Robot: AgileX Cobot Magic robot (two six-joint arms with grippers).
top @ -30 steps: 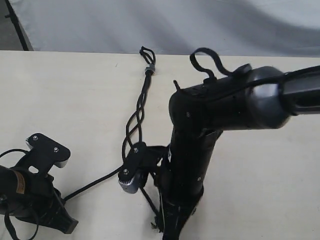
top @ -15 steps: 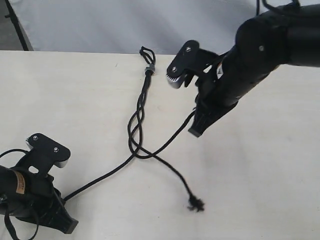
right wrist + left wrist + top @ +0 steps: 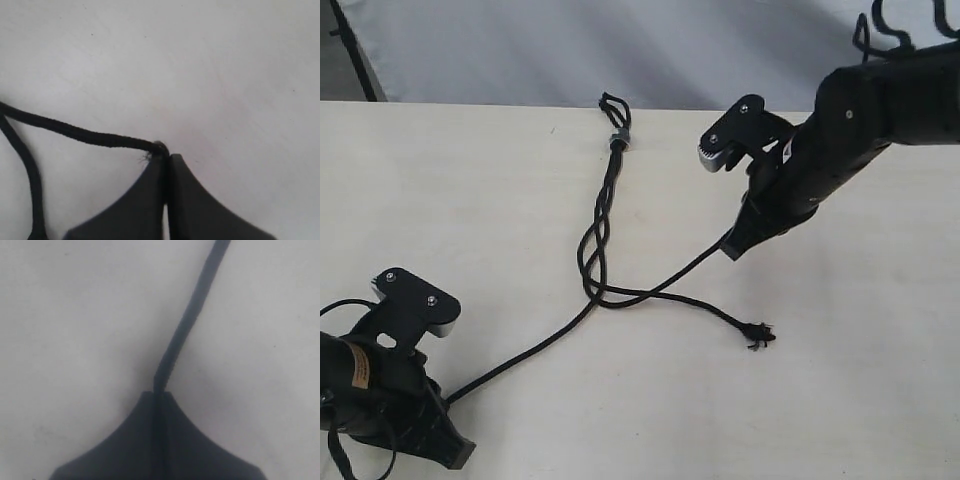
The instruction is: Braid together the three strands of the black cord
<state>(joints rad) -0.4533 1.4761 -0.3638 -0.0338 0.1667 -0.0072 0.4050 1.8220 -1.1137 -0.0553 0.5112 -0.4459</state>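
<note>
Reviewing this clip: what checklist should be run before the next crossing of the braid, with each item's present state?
1. Left gripper shut on one thin black cord strand: ok.
2. Right gripper shut on a second strand: ok.
3. Third strand lying loose on the pale table, free to pick up: ok.
4. Braided section snug: not ok, open gaps show.
5. Looped end above the grey band anchored: cannot tell.

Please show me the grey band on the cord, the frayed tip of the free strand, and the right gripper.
grey band point(image 3: 617, 139): exterior view, middle of the band.
free strand point(image 3: 757, 336): exterior view, its frayed tip.
right gripper point(image 3: 165, 157): right wrist view, where the shut jaws meet at their tips.
</note>
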